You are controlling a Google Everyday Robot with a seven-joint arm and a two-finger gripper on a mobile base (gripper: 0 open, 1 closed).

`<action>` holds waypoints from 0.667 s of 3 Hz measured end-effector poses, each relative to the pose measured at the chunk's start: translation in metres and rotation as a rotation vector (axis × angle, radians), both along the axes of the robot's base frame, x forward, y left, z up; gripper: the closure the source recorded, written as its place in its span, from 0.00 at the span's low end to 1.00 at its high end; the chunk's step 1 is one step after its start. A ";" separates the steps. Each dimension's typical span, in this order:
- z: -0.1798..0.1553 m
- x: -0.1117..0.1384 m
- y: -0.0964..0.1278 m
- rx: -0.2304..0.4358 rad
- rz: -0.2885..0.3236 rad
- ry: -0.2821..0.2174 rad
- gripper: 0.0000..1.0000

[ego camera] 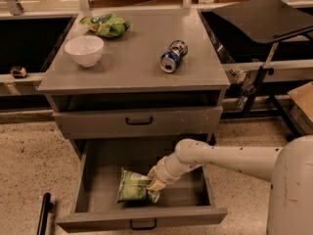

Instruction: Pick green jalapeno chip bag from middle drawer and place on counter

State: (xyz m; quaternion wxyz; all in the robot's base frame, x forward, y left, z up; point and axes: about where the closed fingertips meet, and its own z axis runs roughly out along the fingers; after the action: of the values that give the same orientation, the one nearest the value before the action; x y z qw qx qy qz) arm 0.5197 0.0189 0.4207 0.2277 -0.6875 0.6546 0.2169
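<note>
Lying flat in the open drawer (186, 192), the chip bag (132, 186) looks light, puffy and slick, easily crushed. The hand (155, 181) rests at its right crimped end, a sound place to pinch; it is now clenched.

This looks to me like a robot test lab, not a home kitchen. A lone grey cabinet stands on a speckled stone floor (29, 165), beside long benches (24, 78) with dark bins (29, 43). On its counter (132, 70) lie a white bowl (84, 50), a soda can (174, 56) and a snack bag (106, 25). The robot's gripper (155, 182) is down in the open middle drawer (98, 223).
</note>
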 end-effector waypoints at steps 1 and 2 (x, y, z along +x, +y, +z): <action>0.054 -0.026 0.039 0.015 0.137 -0.100 1.00; 0.112 -0.091 0.075 0.003 0.320 -0.172 1.00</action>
State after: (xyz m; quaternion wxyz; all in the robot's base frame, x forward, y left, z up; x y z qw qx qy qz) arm 0.4283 0.0941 0.5324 0.2465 -0.7986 0.5145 0.1916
